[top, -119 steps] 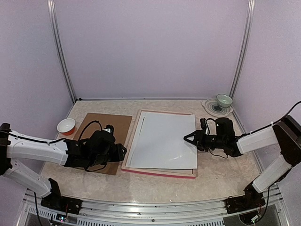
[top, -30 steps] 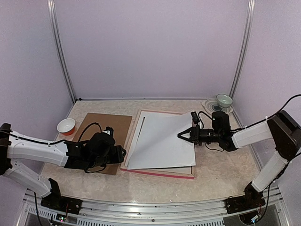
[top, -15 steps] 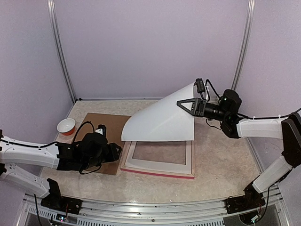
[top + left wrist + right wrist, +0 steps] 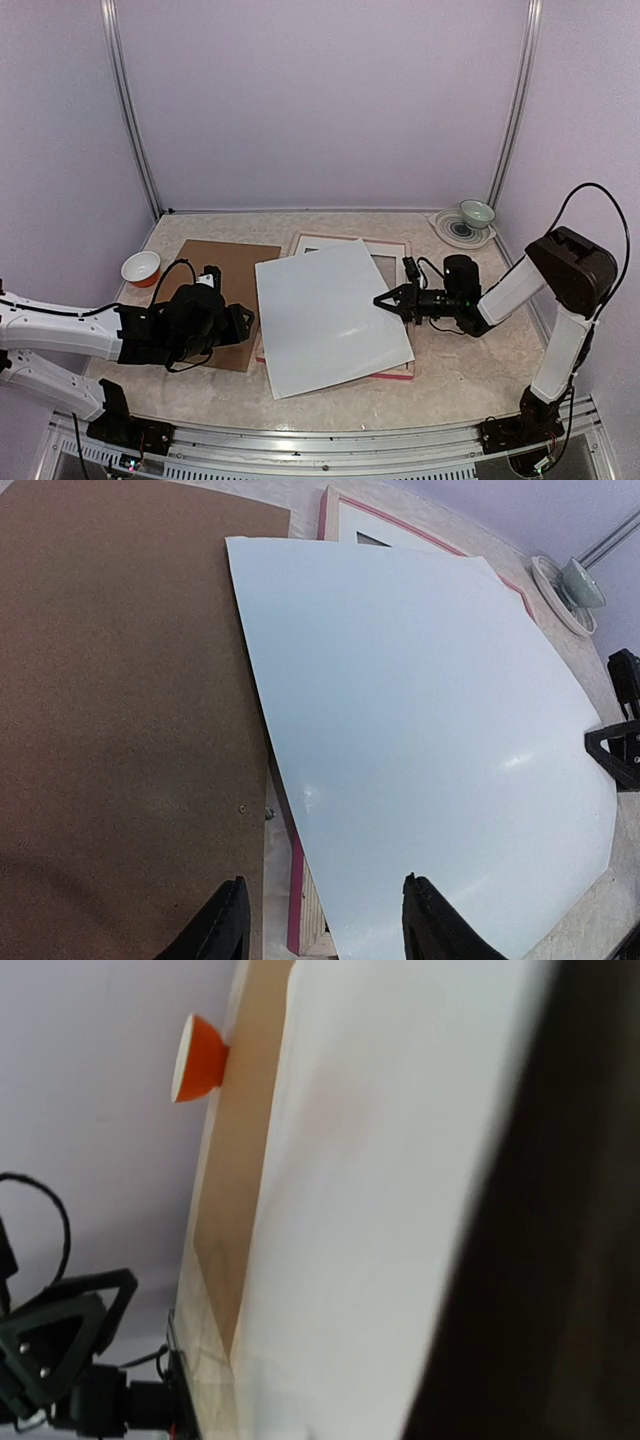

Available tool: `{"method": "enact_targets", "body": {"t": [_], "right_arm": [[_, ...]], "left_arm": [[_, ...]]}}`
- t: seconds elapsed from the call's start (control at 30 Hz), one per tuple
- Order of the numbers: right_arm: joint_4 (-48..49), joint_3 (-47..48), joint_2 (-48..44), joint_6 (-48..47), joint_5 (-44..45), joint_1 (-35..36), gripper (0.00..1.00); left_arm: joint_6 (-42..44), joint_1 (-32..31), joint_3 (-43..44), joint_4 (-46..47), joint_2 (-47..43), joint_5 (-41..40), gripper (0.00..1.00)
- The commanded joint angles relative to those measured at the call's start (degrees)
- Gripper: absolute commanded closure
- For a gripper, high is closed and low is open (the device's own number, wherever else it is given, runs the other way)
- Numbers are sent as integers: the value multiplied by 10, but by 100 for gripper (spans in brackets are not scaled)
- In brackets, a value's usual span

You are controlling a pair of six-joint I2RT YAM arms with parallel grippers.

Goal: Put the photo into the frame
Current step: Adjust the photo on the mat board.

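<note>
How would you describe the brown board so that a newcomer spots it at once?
On the left half of the table, look between the small orange bowl near the wall and the pink frame. The brown board lies flat there. It is the only plain brown panel; the white sheet beside it sits askew over the frame.

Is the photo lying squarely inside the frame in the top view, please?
No, the photo lies askew, white side up, overhanging the frame at its near and left edges.

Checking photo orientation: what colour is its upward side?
The photo shows plain white; clearest in the top external view.
</note>
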Motion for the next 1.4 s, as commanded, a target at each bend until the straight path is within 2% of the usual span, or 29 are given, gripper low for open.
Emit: {"method": "enact_targets", "body": {"t": [0.0,0.23,0.57,1.07,1.37], "right_arm": [[53,-11,-1,27,34,-2,91],[67,-29,-2,45,65,-3,97],[119,-52,9,119,87,-2,97],[100,-99,-43,150,194,8,98],[79,-100,-54,139,219,15,98]], "left_arm": [[-2,1,-2,-6,-4,-5,47],[-5,1,-4,-7,-7,-5,47],[1,2,9,-4,8,0,47],[1,1,8,-7,2,-2,47],[-1,1,6,3,14,4,47]]}}
